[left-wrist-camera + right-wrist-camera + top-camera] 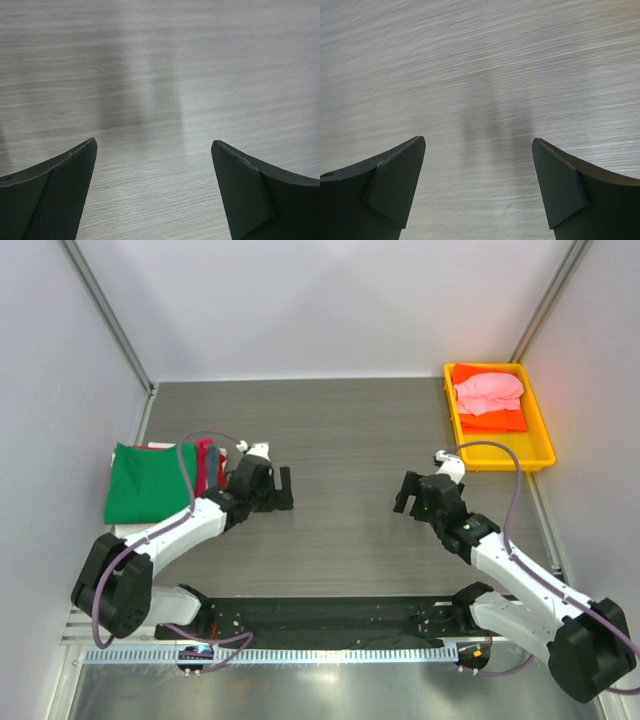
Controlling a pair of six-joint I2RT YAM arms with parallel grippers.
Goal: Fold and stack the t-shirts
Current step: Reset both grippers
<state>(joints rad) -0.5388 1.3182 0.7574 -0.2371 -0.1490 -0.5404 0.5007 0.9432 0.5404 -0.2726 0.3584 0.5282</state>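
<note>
Overhead, both arms poised over the grey wood-grain table (340, 440), between two lots of cloth. Left gripper (285, 489) spread wide and empty, just beside the stack at the left edge; likewise in the left wrist view (154, 145), only tabletop between the fingers. Right gripper (405, 494) also spread wide, holding nothing, near the yellow tray (541, 430) at the right rear but not over it; same in the right wrist view (477, 142). Stack at left topped by the folded green t-shirt (150, 483), with the edge of a red t-shirt (208, 465) and a strip of something grey showing along its right side. Inside the tray: pink t-shirt (489, 392) crumpled on top of orange t-shirt (492, 421). Judged step: between garments, green shirt already stacked, next one not yet fetched. Next move, probably: reach into the tray with the right arm, pinch the pink cloth near an edge, carry to mid-table and spread flat before folding.
</note>
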